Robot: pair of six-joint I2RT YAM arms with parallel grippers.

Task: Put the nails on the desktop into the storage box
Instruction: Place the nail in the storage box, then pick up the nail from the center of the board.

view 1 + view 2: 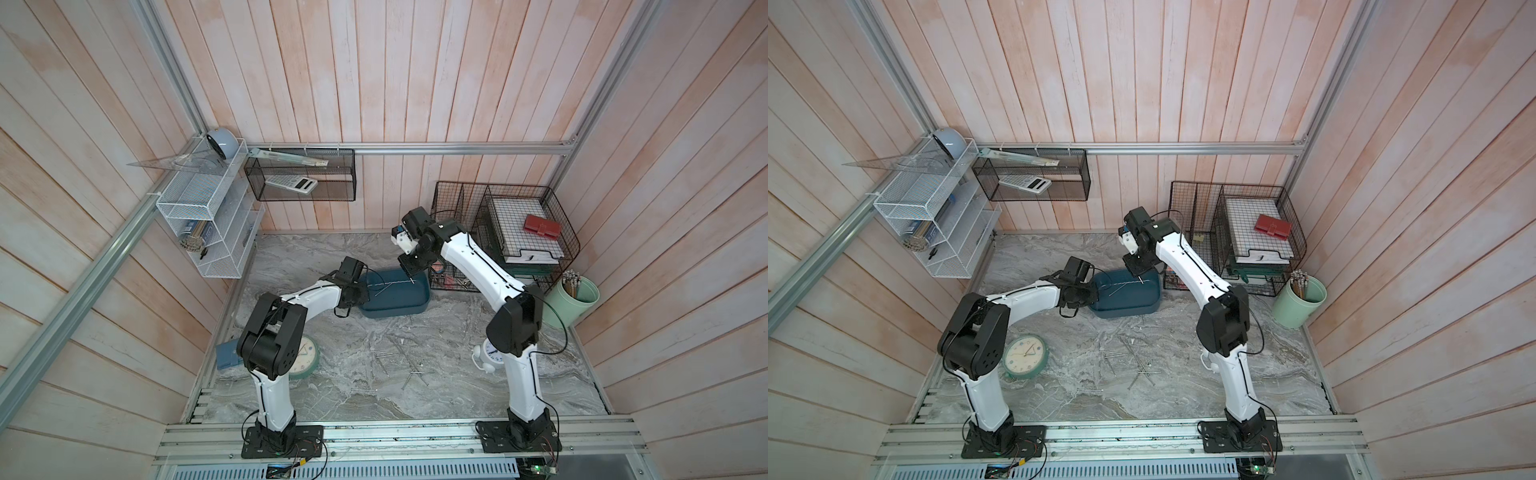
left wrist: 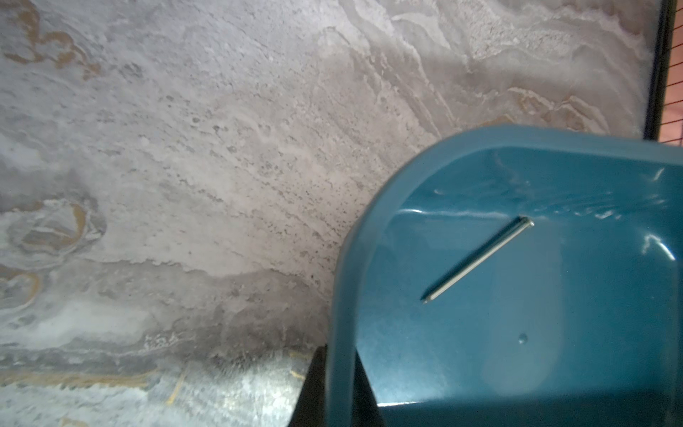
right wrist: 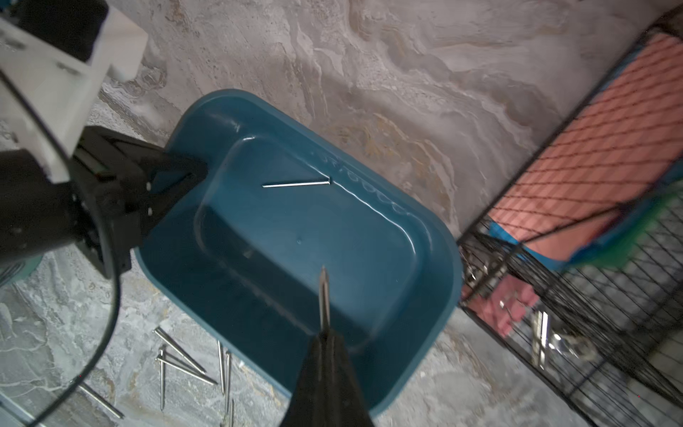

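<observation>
While the left gripper (image 3: pixel 196 170) clamps the rim of the storage box (image 3: pixel 369 240), the right gripper (image 3: pixel 326 334) hangs over it, pinched on one nail (image 3: pixel 324 295). Another nail (image 3: pixel 295 183) lies inside; more nails (image 3: pixel 184 364) lie on the tabletop (image 3: pixel 369 74). Next, I judge, its jaws must part to drop it.

At the centre, the left claw (image 1: pixel 1091 294) gripped the storage box (image 1: pixel 1127 311) rim; the right claw (image 1: pixel 1138 275) held a nail (image 1: pixel 1142 281) above it.
</observation>
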